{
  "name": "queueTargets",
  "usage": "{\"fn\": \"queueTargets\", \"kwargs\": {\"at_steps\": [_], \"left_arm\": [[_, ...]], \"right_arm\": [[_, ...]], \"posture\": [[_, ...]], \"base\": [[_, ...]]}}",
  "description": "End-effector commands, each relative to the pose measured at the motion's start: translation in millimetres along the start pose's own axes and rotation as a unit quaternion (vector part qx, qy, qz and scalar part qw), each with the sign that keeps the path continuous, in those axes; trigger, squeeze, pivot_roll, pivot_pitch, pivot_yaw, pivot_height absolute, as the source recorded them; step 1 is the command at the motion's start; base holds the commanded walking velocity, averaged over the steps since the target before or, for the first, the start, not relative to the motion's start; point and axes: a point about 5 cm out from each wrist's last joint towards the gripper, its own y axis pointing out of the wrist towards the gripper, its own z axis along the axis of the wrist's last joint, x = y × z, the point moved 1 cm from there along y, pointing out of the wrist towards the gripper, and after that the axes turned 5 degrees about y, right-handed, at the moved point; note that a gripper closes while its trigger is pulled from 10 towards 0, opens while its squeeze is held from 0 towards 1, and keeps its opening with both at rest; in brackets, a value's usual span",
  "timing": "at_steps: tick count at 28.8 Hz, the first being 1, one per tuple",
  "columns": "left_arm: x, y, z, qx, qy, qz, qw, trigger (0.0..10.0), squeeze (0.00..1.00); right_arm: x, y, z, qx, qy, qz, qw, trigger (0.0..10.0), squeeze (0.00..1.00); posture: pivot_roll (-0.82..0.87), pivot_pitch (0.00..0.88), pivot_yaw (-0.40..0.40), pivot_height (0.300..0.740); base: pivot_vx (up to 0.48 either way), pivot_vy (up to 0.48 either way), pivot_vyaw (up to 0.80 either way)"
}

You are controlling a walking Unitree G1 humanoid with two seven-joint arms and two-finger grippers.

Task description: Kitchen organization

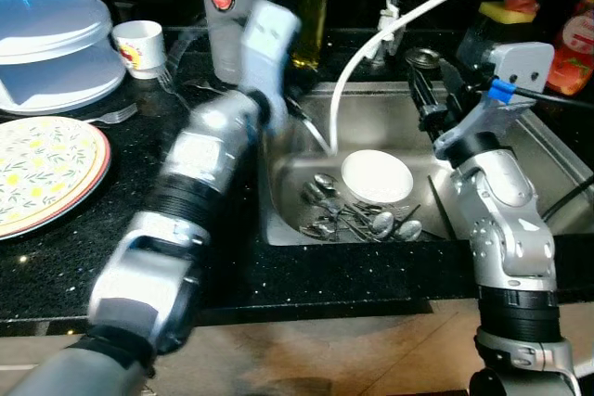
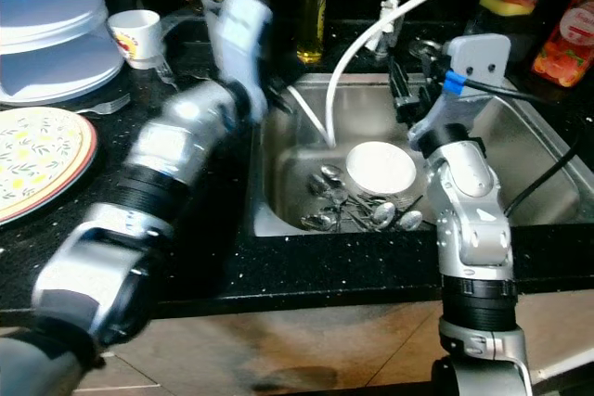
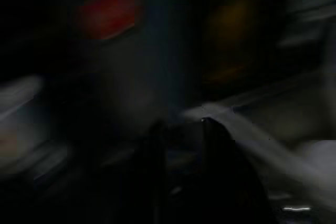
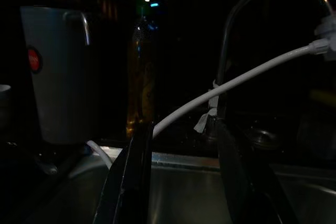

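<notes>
From the head, a steel sink [image 1: 520,150] sits in a black surface [image 1: 83,257]. In the sink lies a white bowl [image 1: 377,177] turned upside down, with a pile of spoons [image 1: 357,215] just beside it. A white hose [image 1: 408,16] curves from the tap down into the sink. On the surface to the left lies a flowery plate [image 1: 42,169], and behind it stands a stack of clear tubs [image 1: 51,30]. A small white cup [image 1: 139,46] stands near the tubs, with a fork [image 1: 111,116] lying near it. A grey jug [image 1: 232,6] with a red dot stands behind the sink's left corner, next to a bottle of yellow oil [image 1: 314,16].

The left arm is blurry and reaches over the sink's left edge. Its pincer is hidden behind the arm, so I cannot tell if it is wide or narrow. The right pincer [image 1: 429,90] is up over the back of the sink, near the tap.

The left wrist view is dark and smeared. The left pincer [image 3: 181,129] points at the grey jug, and its fingers look a little apart, but I cannot tell for sure.

In the right wrist view, the right pincer [image 4: 181,140] is wide apart and holds nothing. Between its fingers [image 4: 139,166] you see the hose and the sink's back rim.
</notes>
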Motion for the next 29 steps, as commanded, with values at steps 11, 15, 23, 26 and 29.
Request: {"fn": "queueTargets", "kwargs": {"at_steps": [11, 15, 23, 26, 29], "left_arm": [[-22.0, 4.1, -43, -0.104, -0.043, 0.058, 0.992, 10.0, 0.0], [-21.3, 7.3, -40, -0.111, -0.029, 0.066, 0.991, 10.0, 0.0], [-35.2, 8.9, -30, -0.107, -0.019, 0.089, 0.99, 10.0, 0.0], [-40.6, 8.5, -28, -0.102, -0.022, 0.091, 0.99, 10.0, 0.0], [-43.9, 8.0, -30, -0.104, -0.032, 0.09, 0.99, 10.0, 0.0]], "right_arm": [[-38.1, 8.8, 1, 0.001, 0.025, 0.107, 0.994, 10.0, 0.0], [-43.2, 11.3, -12, -0.019, 0.034, 0.11, 0.993, 10.0, 0.0], [-40.2, 1.4, -16, -0.025, 0.057, 0.081, 0.995, 10.0, 0.0], [-40.0, -4.6, -13, -0.022, 0.058, 0.074, 0.995, 10.0, 0.0], [-38.8, -10.0, -12, -0.018, 0.059, 0.064, 0.996, 10.0, 0.0]], "posture": [[0.1, 0.097, -0.006, 0.74], [0.1, 0.12, 0.006, 0.74], [0.1, 0.177, 0.025, 0.74], [0.09, 0.208, 0.045, 0.74], [0.09, 0.221, 0.053, 0.74]], "base": [[0.0, 0.0, 0.0], [0.0, 0.0, 0.0], [0.0, 0.0, 0.0], [0.0, 0.0, 0.0], [0.0, 0.0, 0.0]]}}
